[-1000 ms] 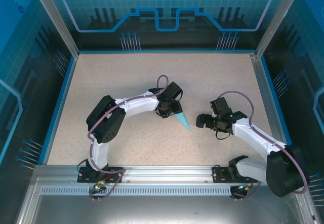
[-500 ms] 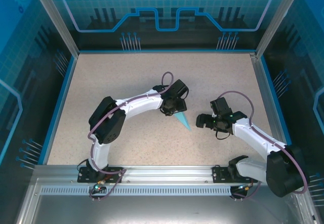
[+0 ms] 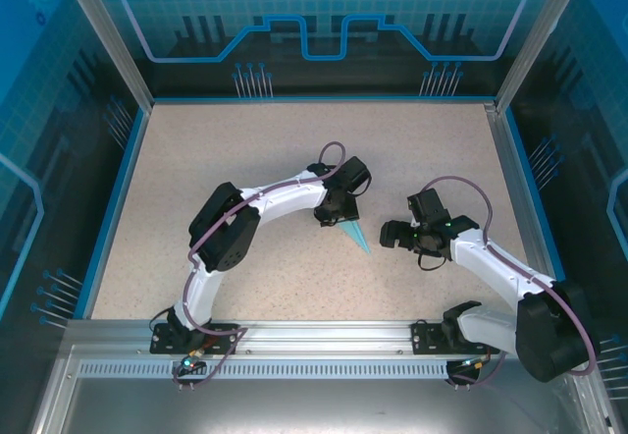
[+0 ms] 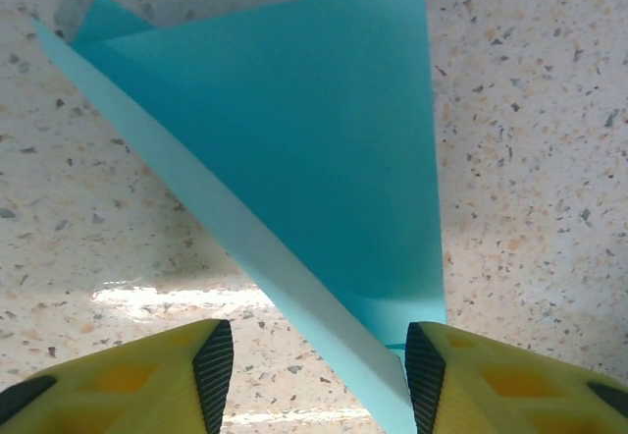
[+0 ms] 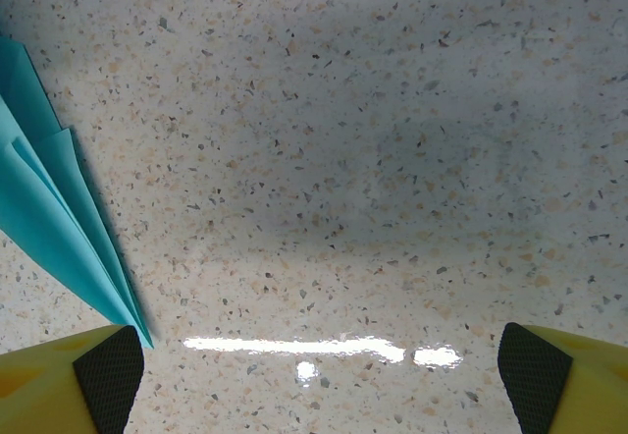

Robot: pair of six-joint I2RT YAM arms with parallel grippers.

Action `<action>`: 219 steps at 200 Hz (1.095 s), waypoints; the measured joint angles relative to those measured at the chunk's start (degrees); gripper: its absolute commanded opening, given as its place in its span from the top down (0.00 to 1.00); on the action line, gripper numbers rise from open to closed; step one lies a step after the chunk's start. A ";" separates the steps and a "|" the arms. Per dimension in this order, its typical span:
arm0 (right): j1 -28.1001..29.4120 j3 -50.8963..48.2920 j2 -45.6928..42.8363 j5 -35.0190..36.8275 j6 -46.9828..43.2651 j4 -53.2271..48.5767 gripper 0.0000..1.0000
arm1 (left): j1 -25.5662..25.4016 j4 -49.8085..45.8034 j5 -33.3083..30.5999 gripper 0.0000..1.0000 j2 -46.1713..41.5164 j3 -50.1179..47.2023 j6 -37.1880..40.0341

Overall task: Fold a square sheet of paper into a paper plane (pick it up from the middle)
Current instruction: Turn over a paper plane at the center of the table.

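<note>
The square sheet of paper is folded into a narrow pointed cyan dart, the paper plane [image 3: 355,235], lying on the speckled table near the middle. My left gripper [image 3: 340,214] hangs over its wide end. In the left wrist view the plane [image 4: 294,159] runs between the fingers, its raised pale fold close to the right pad [image 4: 424,375] and a bare gap toward the left pad; the left gripper [image 4: 319,375] is open. My right gripper [image 3: 386,237] sits just right of the plane's tip. It stands wide open [image 5: 314,375] over bare table, with the plane [image 5: 49,208] at the left edge.
Blue-edged walls and metal posts [image 3: 128,149] enclose the table. An aluminium rail [image 3: 314,341] with both arm bases runs along the near edge. The speckled tabletop [image 3: 245,139] stretches behind the grippers.
The left arm has swung to the right, carrying its gripper a little further over the plane's wide end. The plane and the right arm have stayed put.
</note>
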 measured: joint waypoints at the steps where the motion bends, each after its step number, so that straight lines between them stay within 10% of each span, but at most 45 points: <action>1: 0.00 -0.02 0.00 0.00 0.00 0.00 0.03 | 0.02 0.02 0.02 0.54 0.00 -0.02 -0.07; 89: 0.00 0.00 0.20 0.00 0.02 0.00 0.03 | 0.00 0.48 -1.05 1.00 -1.86 -3.23 -1.57; 173: 0.00 0.02 -2.27 -2.23 -0.02 0.35 0.01 | 0.02 0.09 -4.59 1.00 -14.64 -4.79 2.99; 219: 0.00 0.02 -6.21 -6.10 0.09 2.89 0.01 | 1.90 8.87 3.96 1.00 -21.35 -10.54 9.35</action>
